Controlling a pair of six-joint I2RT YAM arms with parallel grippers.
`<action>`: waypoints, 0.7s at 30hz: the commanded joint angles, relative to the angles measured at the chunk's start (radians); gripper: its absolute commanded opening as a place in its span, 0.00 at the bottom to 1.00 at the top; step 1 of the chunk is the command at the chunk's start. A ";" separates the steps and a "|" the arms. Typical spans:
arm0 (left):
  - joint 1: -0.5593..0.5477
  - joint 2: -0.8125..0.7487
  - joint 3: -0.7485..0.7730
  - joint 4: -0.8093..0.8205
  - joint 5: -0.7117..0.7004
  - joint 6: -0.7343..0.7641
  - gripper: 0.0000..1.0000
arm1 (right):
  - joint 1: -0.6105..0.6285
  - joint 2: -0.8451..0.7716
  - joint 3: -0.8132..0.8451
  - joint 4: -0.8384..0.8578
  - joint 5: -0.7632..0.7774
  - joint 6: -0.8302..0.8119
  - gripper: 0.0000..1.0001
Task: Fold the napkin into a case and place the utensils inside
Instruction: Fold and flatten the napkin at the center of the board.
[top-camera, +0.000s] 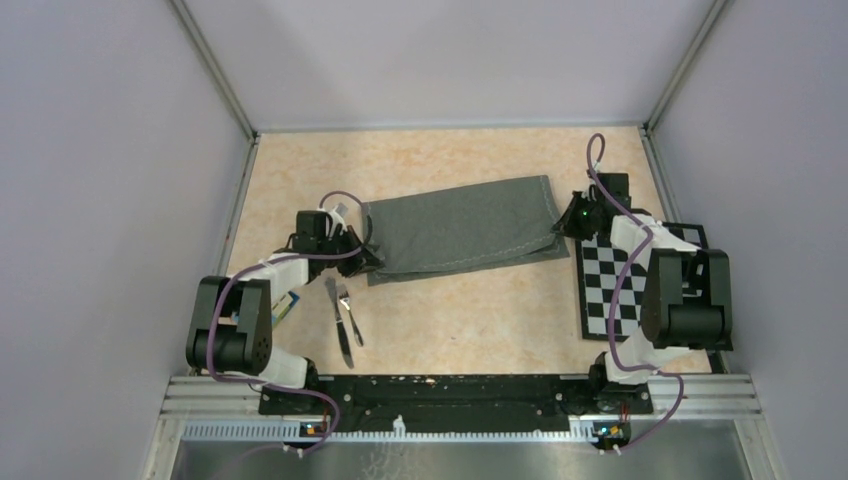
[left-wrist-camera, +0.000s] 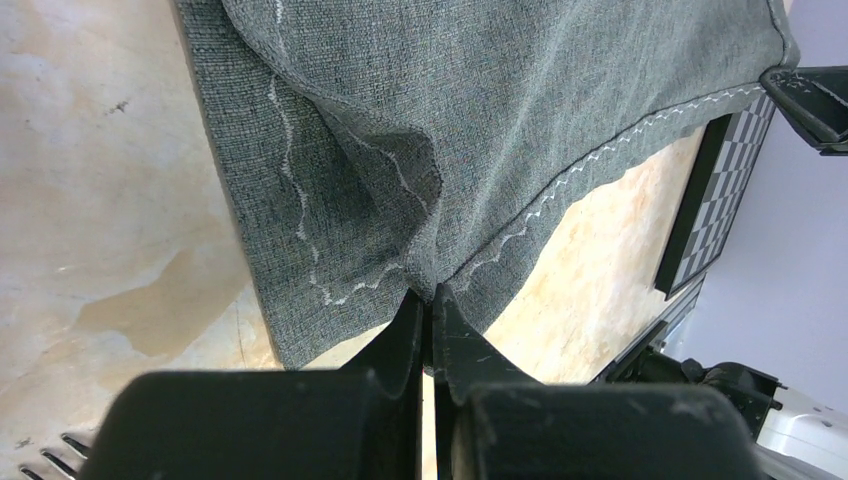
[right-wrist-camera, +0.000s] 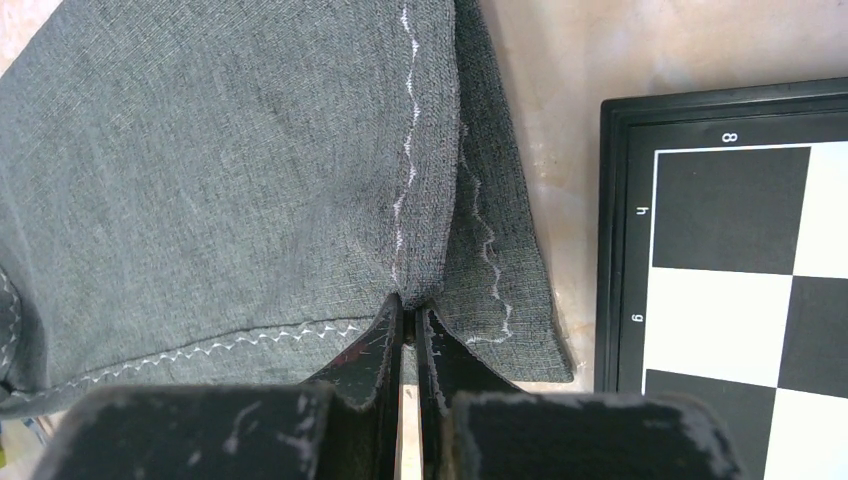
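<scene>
The dark grey napkin (top-camera: 462, 235) lies folded in layers across the table's middle, stretched between both arms. My left gripper (top-camera: 368, 256) is shut on its near left corner (left-wrist-camera: 430, 270), the cloth pinched at the fingertips. My right gripper (top-camera: 563, 228) is shut on its near right corner (right-wrist-camera: 415, 280). The white stitched hem shows in both wrist views. The silver knife (top-camera: 337, 321) and the shorter fork (top-camera: 350, 312) lie side by side on the table, near the left arm, apart from the cloth. The fork's tines (left-wrist-camera: 50, 458) show at the left wrist view's bottom left.
A black-and-white checkered board (top-camera: 632, 281) lies at the right, under the right arm, close to the napkin's right edge (right-wrist-camera: 740, 250). A small white and blue item (top-camera: 283, 306) lies by the left arm. Walls enclose the table on three sides.
</scene>
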 joint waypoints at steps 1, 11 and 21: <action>-0.014 -0.033 -0.005 0.032 -0.006 0.018 0.00 | -0.002 -0.035 -0.005 0.014 0.033 -0.019 0.00; -0.016 -0.026 -0.001 0.022 -0.028 0.042 0.00 | -0.001 -0.073 -0.024 0.006 0.047 -0.021 0.00; -0.016 -0.021 -0.002 -0.018 -0.033 0.062 0.00 | -0.002 -0.073 -0.040 -0.001 0.053 -0.022 0.00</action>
